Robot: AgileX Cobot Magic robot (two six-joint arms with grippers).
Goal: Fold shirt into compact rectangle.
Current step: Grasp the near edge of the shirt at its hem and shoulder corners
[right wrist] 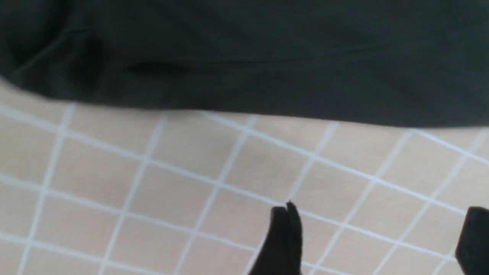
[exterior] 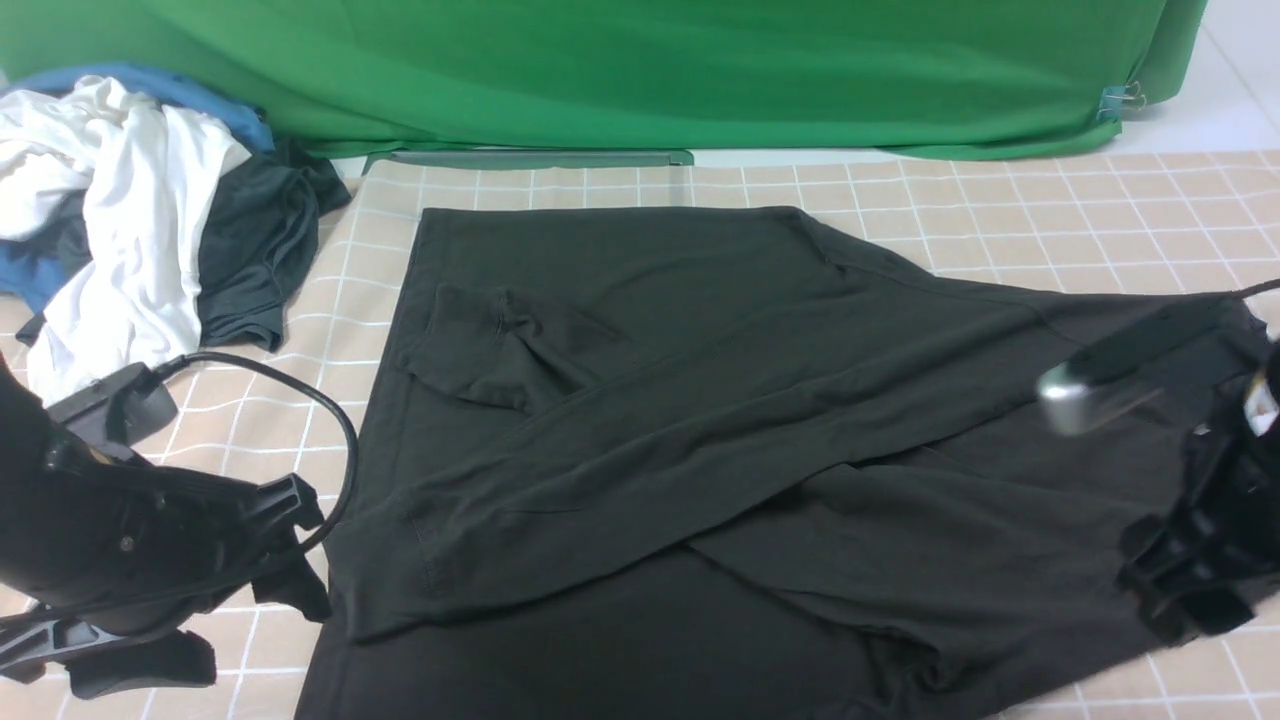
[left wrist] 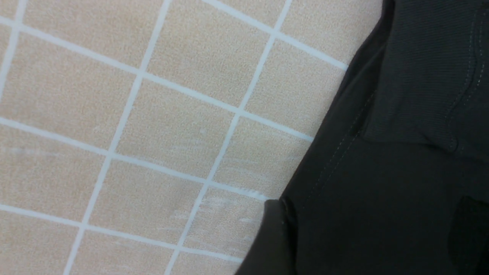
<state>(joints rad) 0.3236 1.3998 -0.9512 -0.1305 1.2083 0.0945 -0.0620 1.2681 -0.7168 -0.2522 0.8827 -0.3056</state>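
Note:
The black shirt [exterior: 700, 420] lies spread on the checked cloth, with a sleeve folded in over its body and a long diagonal fold across the middle. My left gripper [exterior: 300, 550] hovers at the shirt's near left edge. In the left wrist view, the left gripper [left wrist: 372, 236] is open, one finger [left wrist: 273, 236] at the hem and the other over the dark fabric [left wrist: 401, 152]. My right gripper [exterior: 1150, 580] is at the shirt's near right edge. The right wrist view shows the right gripper [right wrist: 378, 240] open over bare checked cloth, with the shirt's edge [right wrist: 267, 76] just beyond the fingertips [right wrist: 284, 233].
A pile of garments sits at the back left: white [exterior: 130, 200], dark grey [exterior: 260, 240] and blue [exterior: 150, 85]. A green backdrop [exterior: 600, 70] hangs behind the table. A black cable [exterior: 330, 420] loops from the left arm beside the shirt.

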